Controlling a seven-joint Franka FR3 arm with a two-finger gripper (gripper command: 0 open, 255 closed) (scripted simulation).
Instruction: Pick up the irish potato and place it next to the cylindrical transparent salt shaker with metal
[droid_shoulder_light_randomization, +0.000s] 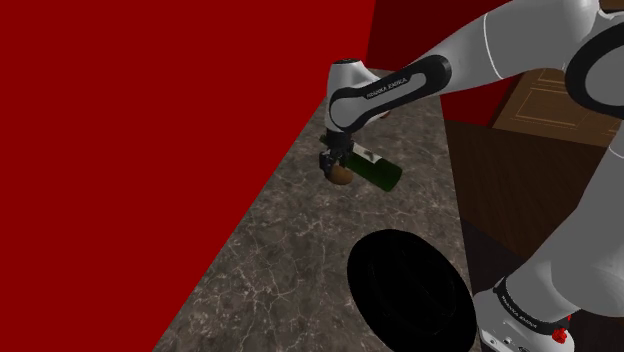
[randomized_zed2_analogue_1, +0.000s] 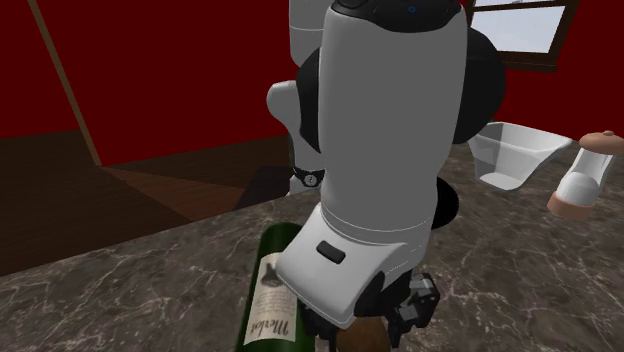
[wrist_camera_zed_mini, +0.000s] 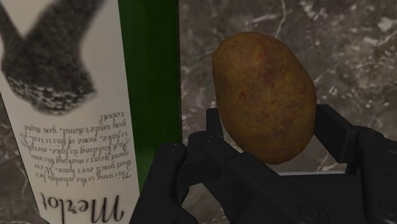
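Red walls (droid_shoulder_light_randomization: 150, 150) close in a dark marbled stone desk (droid_shoulder_light_randomization: 290, 270), where a green wine bottle (wrist_camera_zed_mini: 156, 76) lies on its side with its white label (wrist_camera_zed_mini: 63, 127) turned up. Just beside the bottle's body is the brown potato (wrist_camera_zed_mini: 264, 95). The tool (droid_shoulder_light_randomization: 337, 170) is closed on it, one black finger against each flank. Whether the potato has left the desk I cannot tell.

The grasp looks made, so the step in hand is the lift and carry. Well apart from the bottle, beyond a pale translucent bowl (randomized_zed2_analogue_1: 515, 150), stands a small pale shaker (randomized_zed2_analogue_1: 585, 175) with a brownish cap and base, probably the goal. The next move calls for a straight rise clear of the bottle. The potato then needs a level carry and a gentle set-down beside the shaker without nudging it.
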